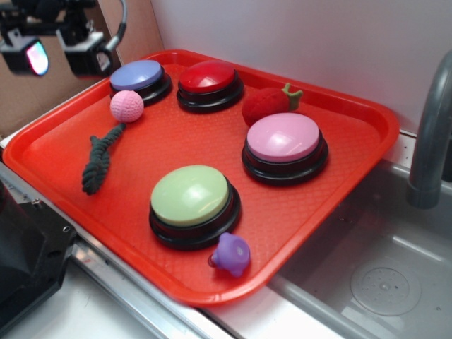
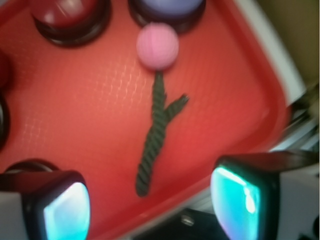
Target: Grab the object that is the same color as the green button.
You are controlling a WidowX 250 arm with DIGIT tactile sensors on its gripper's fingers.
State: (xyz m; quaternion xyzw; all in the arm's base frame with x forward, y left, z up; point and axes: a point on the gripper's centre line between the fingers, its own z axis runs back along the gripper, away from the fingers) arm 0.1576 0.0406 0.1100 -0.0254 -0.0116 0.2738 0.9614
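Light: bright and even in the exterior view, coming from above.
Glare: white shine on the red button (image 1: 209,76) and soft shine on the green button (image 1: 190,195).
Shadows: small and soft — right under each thing on the tray (image 1: 63,148).
Wrist view: blurry all over — the fingers (image 2: 235,200) glow teal and look fuzzy.
Rope (image 2: 155,135): a bit smeared.

Gripper (image 2: 150,202) of black, blocky construction, its two fingers (image 2: 60,205) carrying glossy pads glowing teal-white with a pink tint in the exterior view, and a grey cable (image 1: 121,28) curving off above it.
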